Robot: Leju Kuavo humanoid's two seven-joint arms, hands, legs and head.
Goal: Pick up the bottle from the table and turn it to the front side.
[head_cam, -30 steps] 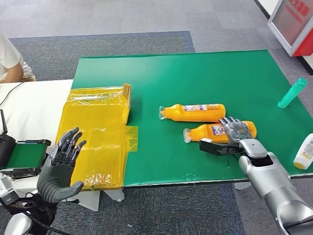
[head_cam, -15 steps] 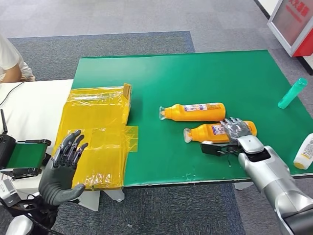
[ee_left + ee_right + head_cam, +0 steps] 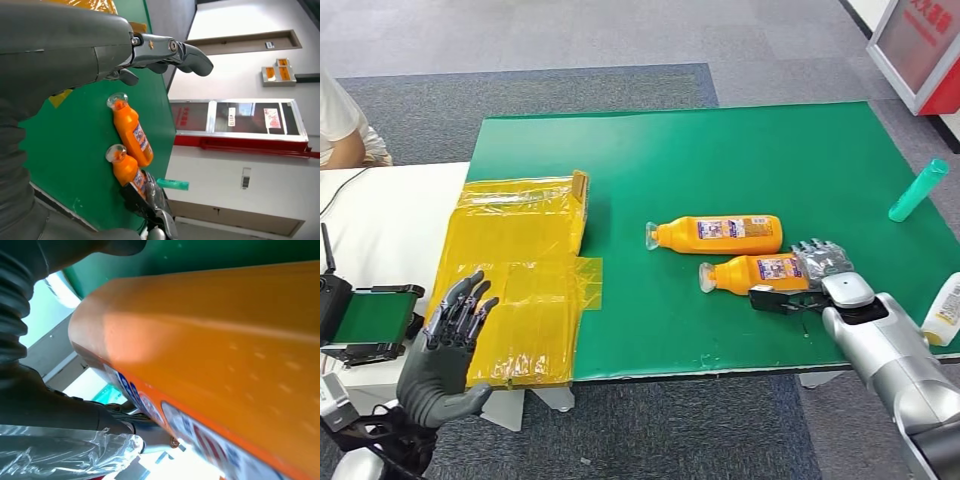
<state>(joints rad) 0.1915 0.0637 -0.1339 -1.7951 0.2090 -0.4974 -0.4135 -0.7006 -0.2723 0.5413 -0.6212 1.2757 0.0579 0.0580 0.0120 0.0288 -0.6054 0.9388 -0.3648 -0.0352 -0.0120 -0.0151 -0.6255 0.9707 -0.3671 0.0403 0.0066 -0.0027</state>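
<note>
Bottles lie on the green desk (image 3: 788,150): two orange ones on their sides, parallel and just beside each other, caps pointing toward the robot's left. The nearer bottle (image 3: 758,272) is the one the right hand (image 3: 827,272) grips; its fingers (image 3: 824,256) are wrapped in clear plastic and curl over the bottle's base end, while the thumb lies along its near side. In the right wrist view the orange body (image 3: 226,340) sits right against the palm, label edge showing. The farther orange bottle (image 3: 718,234) lies apart from the hand, close along the held bottle's far side, so there is little room between the two.

Open green surface stretches to the left of the caps and toward the far edge. The desk's near edge runs just below the right hand, with the silver forearm reaching in over it.

On the right side a teal tube (image 3: 918,190) stands upright near the desk's right edge, and a white bottle (image 3: 943,312) sits at the near right corner, close to the right forearm.

Yellow plastic sheeting (image 3: 518,275) covers the desk's left end and hangs over onto an adjoining white desk (image 3: 380,225). The left hand (image 3: 448,345) hovers off the desk's near left corner, holding nothing, fingers (image 3: 463,300) spread and pointing up. A person's sleeve (image 3: 339,125) shows at the far left.
</note>
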